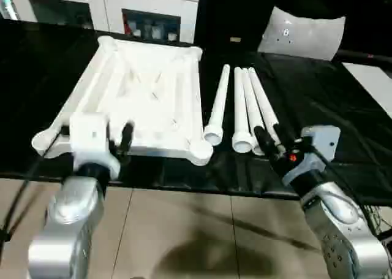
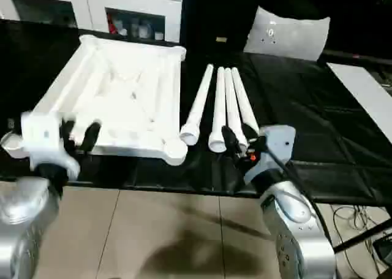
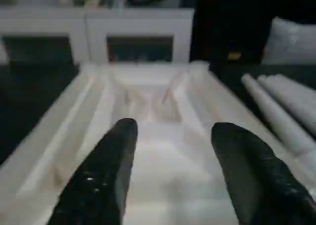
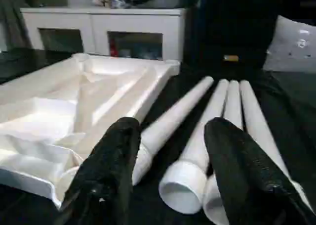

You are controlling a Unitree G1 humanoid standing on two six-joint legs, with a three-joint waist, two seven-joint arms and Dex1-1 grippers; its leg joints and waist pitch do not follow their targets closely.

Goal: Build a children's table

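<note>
White tabletop (image 1: 147, 101) upturned, ribbed, legs (image 1: 245, 110) beside

A black table (image 1: 318, 107) spreads below my arms; on it the white top (image 1: 141, 95) lies ribbed side up, to my left; just beside it, to my right, four white legs (image 1: 245, 107) lie side by side; a grey-white panel (image 1: 303, 34) rests at the far edge.

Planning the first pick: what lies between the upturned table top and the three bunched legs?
One separate leg lies between the table top and the three bunched legs, on the black surface; the left eye view shows it.
</note>
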